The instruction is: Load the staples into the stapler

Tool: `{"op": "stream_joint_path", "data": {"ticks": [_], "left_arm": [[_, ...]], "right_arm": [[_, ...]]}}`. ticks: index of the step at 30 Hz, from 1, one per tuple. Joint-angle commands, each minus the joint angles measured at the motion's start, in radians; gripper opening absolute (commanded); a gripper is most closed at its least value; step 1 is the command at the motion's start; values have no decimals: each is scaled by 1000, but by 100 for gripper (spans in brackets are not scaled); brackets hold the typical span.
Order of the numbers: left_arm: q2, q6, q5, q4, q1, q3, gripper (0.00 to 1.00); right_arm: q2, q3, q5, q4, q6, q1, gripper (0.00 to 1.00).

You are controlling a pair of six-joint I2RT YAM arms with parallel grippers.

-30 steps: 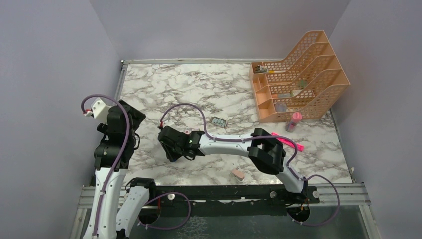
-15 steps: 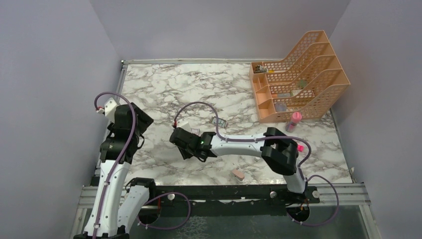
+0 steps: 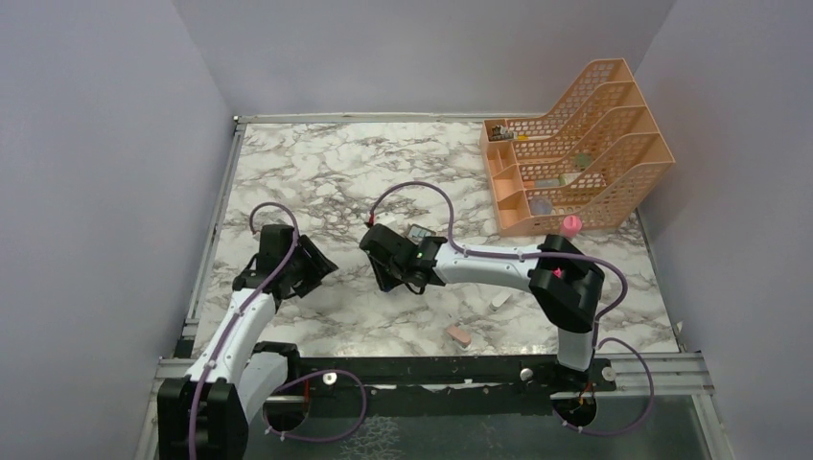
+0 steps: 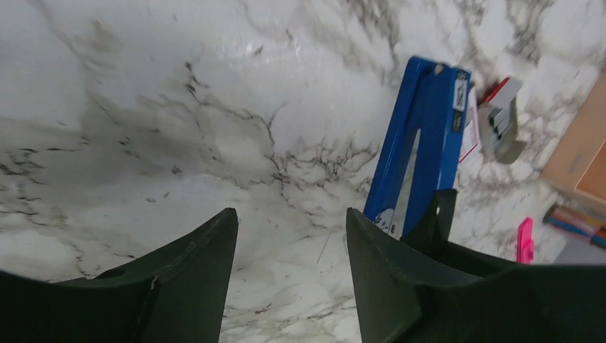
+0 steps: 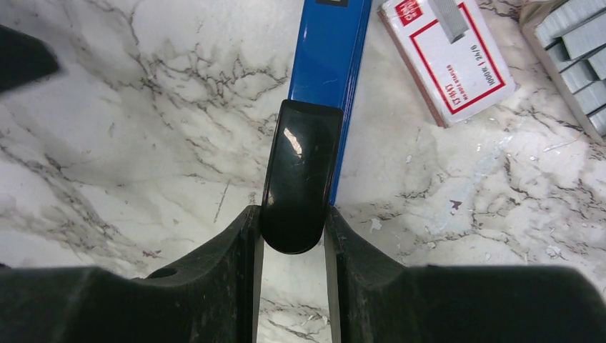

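Right pincer (image 5: 293,223) clenched on the stapler (image 5: 327,64), at its black top arm. Left pincer (image 4: 289,243) released, above the table (image 4: 143,107) just left of the stapler. Staples box (image 5: 446,61) lies beside it on the far side, perhaps touching.

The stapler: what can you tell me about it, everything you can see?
The stapler is long and slim, with a glossy blue body, a silvery metal strip along it and a shiny black, rounded end. It lies on the marble table, stretching away from the right gripper, whose fingers are closed on the black end. A red-and-white staple box sits close beside it; whether they touch is unclear.
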Motion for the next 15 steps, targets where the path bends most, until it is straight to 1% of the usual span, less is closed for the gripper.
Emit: {"op": "stream_joint_path", "data": {"ticks": [1, 5, 12, 15], "left_arm": [[72, -39, 289, 277, 2, -141, 57], [123, -81, 373, 449, -12, -229, 57], [225, -93, 432, 637, -62, -286, 57], [284, -111, 437, 717, -92, -304, 55]], "right_arm": [[-62, -5, -109, 47, 0, 3, 27], [-79, -17, -178, 70, 47, -24, 27], [-86, -59, -319, 136, 114, -78, 27], [-85, -74, -357, 163, 143, -91, 27]]}}
